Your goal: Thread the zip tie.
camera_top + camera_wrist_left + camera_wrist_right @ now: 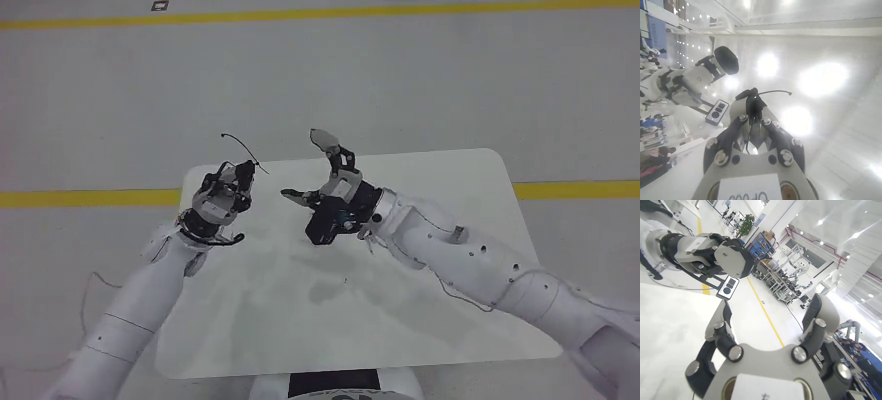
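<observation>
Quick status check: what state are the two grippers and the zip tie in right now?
left gripper: shut on the zip tie.
zip tie: clamped between the fingers, one end sticking out free and slightly curved, no closed loop seen.
right gripper: open, empty, facing the left gripper and apart from the tie.

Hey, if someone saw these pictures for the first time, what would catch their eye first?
First the thin black zip tie, pinched in the left gripper and curving out above the table's far edge. Then the right gripper beside it, fingers spread wide and empty.
</observation>
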Action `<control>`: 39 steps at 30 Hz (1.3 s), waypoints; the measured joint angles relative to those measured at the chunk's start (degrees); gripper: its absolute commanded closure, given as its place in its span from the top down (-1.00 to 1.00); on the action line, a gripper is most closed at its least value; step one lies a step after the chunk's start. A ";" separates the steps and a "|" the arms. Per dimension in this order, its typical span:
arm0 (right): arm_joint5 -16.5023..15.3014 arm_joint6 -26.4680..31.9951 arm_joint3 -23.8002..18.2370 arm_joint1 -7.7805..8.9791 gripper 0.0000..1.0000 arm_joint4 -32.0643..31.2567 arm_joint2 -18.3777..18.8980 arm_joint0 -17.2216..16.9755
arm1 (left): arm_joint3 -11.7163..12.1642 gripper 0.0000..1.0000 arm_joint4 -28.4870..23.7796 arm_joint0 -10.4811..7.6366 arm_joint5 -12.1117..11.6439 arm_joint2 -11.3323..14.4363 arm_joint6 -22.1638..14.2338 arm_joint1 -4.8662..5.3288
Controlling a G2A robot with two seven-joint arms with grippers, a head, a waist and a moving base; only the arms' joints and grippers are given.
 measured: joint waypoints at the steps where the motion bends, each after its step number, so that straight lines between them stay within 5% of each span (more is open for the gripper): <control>1: -0.05 0.00 0.00 -0.01 1.00 0.00 0.02 -0.02 | 0.00 -1.00 0.07 0.00 -0.02 -0.01 -0.01 0.00; 8: 0.62 -0.26 -0.30 -0.12 1.00 0.20 0.56 -0.75 | -0.57 -1.00 -0.44 0.42 0.68 0.12 1.47 -0.16; 14: 3.14 -4.76 -0.48 -1.24 1.00 5.01 3.62 -4.51 | -2.01 -1.00 -3.81 3.16 5.11 -1.65 3.31 -2.32; 20: 4.03 -2.72 0.45 -1.57 1.00 2.01 4.48 -4.73 | -2.61 -1.00 0.75 2.52 3.83 -2.18 2.39 -2.70; 30: 2.15 -4.35 -0.82 -2.64 1.00 1.45 6.97 -7.35 | -4.33 -1.00 -3.76 4.42 5.89 -2.99 5.96 -4.48; 33: 1.09 -5.60 -0.91 -3.16 0.56 1.51 7.69 -8.01 | -4.21 -1.00 -3.74 4.73 7.03 -3.85 6.23 -5.33; 37: -0.37 -6.16 -0.99 -3.87 0.50 0.74 8.36 -8.50 | -3.97 -1.00 -3.74 5.06 8.18 -4.65 6.18 -6.41; 39: -0.98 -6.15 -0.88 -4.31 0.14 0.24 8.54 -8.72 | -3.85 -1.00 -3.74 5.08 8.59 -4.99 6.23 -6.86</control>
